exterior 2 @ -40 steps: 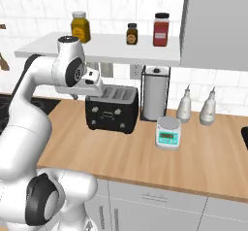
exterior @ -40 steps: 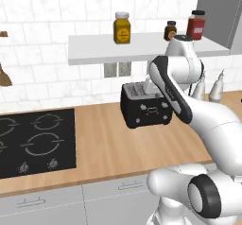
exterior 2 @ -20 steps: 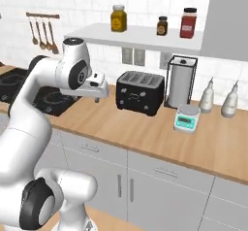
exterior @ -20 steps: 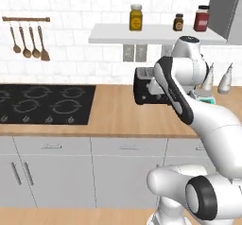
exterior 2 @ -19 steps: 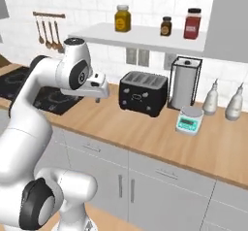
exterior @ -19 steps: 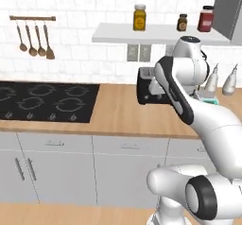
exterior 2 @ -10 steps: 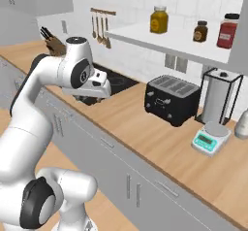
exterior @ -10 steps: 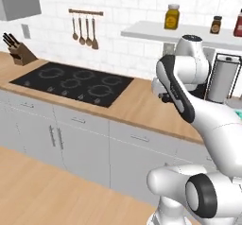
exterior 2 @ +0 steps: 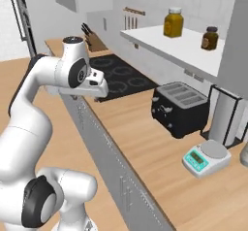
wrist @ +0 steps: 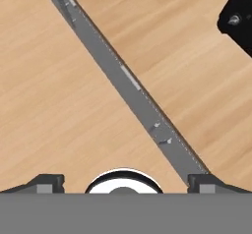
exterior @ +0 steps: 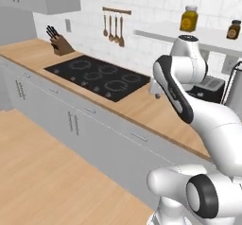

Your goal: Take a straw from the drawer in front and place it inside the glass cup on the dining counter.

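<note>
Approach stage: I judge the base is not yet lined up with the drawer, so no reach has begun. My gripper [wrist: 126, 181] hangs over the front edge of the wall counter [exterior 2: 145, 142], its fingers [wrist: 47, 181] spread wide apart and holding nothing. The stove [exterior: 99, 75] and toaster [exterior 2: 179, 106] sit on that counter; closed grey cabinet fronts [exterior: 71, 120] run below. I cannot yet pick out the straw, its drawer or the cup. Next I must settle squarely before the right drawer front, then bring the gripper down to its bar handle
</note>
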